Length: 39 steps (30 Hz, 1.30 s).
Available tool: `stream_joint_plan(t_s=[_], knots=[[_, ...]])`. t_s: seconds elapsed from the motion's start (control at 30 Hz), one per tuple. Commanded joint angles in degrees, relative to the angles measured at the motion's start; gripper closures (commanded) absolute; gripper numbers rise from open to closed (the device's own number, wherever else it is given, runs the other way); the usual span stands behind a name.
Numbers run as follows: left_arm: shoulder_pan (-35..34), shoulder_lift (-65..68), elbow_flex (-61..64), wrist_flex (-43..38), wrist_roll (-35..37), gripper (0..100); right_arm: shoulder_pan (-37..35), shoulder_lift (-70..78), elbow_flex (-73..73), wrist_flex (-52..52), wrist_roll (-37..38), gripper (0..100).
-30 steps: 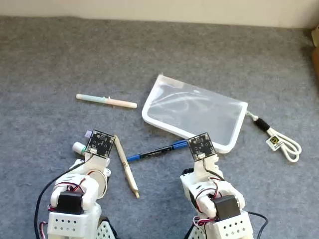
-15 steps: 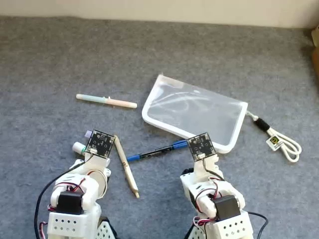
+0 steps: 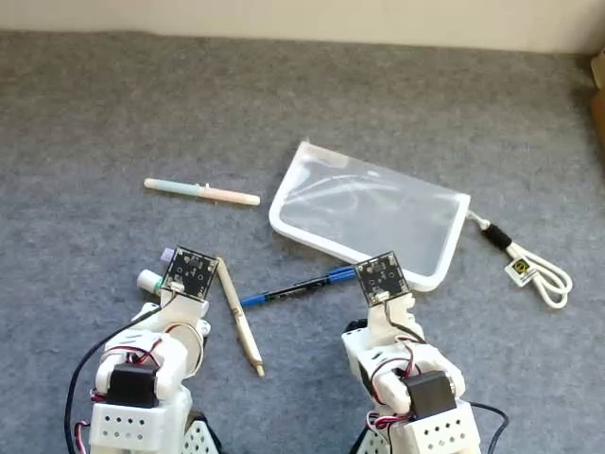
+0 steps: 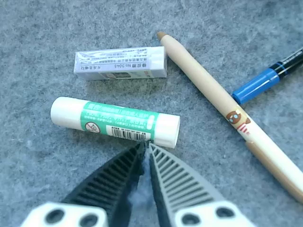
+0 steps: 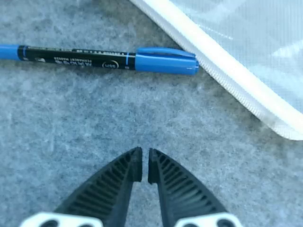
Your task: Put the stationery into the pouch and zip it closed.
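Note:
A clear mesh pouch (image 3: 369, 216) with a white zip edge lies flat on the grey carpet at centre right. A blue and black marker (image 3: 298, 287) lies just before it, with a beige pen (image 3: 238, 317) and a pastel pen (image 3: 201, 191) further left. My left gripper (image 4: 145, 147) is shut, its tips just short of a glue stick (image 4: 115, 122); a white eraser (image 4: 120, 63), the beige pen (image 4: 227, 116) and the marker's blue end (image 4: 258, 85) lie beyond. My right gripper (image 5: 145, 164) is shut over bare carpet, short of the marker (image 5: 102, 59) and the pouch edge (image 5: 227, 68).
A white cord strap with a black sleeve (image 3: 527, 266) lies right of the pouch. Both arm bases (image 3: 284, 407) stand at the near edge. A pale wall strip runs along the far edge, and open carpet stretches beyond the pouch.

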Motion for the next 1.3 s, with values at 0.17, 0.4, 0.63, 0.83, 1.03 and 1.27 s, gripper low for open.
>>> stream_joint_plan(t_s=[0.17, 0.4, 0.63, 0.83, 1.03, 1.27], knots=[[-0.13, -0.57, 1.27, 0.35, -0.18, 97, 0.57, -0.66, 8.66, 0.48, -0.44, 96.5], [-0.13, -0.57, 1.27, 0.35, -0.18, 97, 0.22, -0.66, 8.66, 0.48, -0.53, 96.5], [-0.13, -0.57, 1.27, 0.35, -0.18, 97, 1.89, -0.66, 8.57, -0.04, -0.35, 96.5], [-0.13, -0.57, 1.27, 0.35, -0.18, 97, 19.47, -0.66, 0.57, -9.27, 5.36, 96.2], [-0.13, -0.57, 1.27, 0.35, -0.18, 97, 33.10, -0.57, -2.68, -12.18, 19.25, 96.1], [-0.13, -0.57, 1.27, 0.35, -0.18, 97, 41.54, -0.13, -9.98, -12.09, 19.43, 90.7]])
